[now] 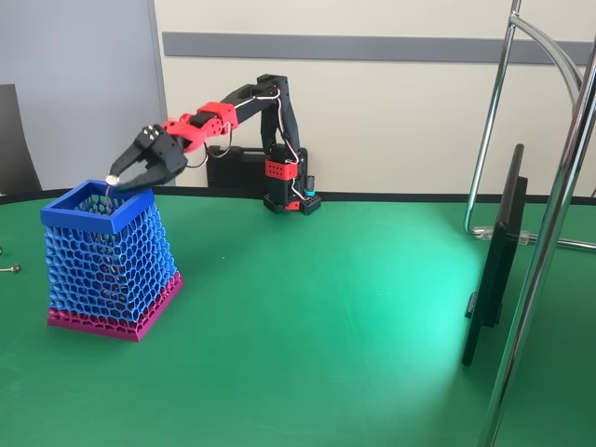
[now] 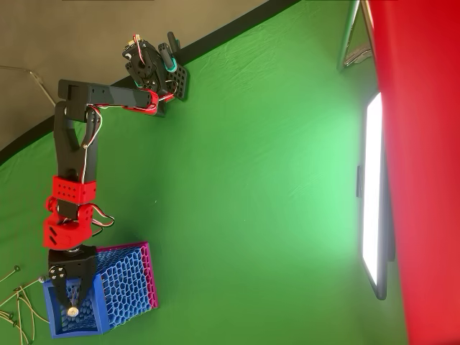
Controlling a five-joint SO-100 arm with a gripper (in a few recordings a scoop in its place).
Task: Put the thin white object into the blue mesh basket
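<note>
The blue mesh basket (image 1: 82,217) stands at the left of the green table, tall and tapered, with a solid blue rim and a magenta base band. My gripper (image 1: 114,181) hangs just over its open top, fingers pointing down and left. The fingers are opening around the thin white object (image 1: 111,180), whose small white ball shows at the fingertips. A fine stick seems to trail down from there into the basket mouth. In the overhead view the gripper (image 2: 72,309) is over the basket (image 2: 128,282) opening, with the white ball (image 2: 72,312) at its tip.
Several thin loose sticks (image 2: 16,302) lie on the table beside the basket, at the picture's lower left edge. A small pin (image 1: 11,269) lies left of the basket. A dark screen (image 1: 494,270) and chrome stand legs (image 1: 549,233) occupy the right side. The arm base (image 1: 284,182) is at the back.
</note>
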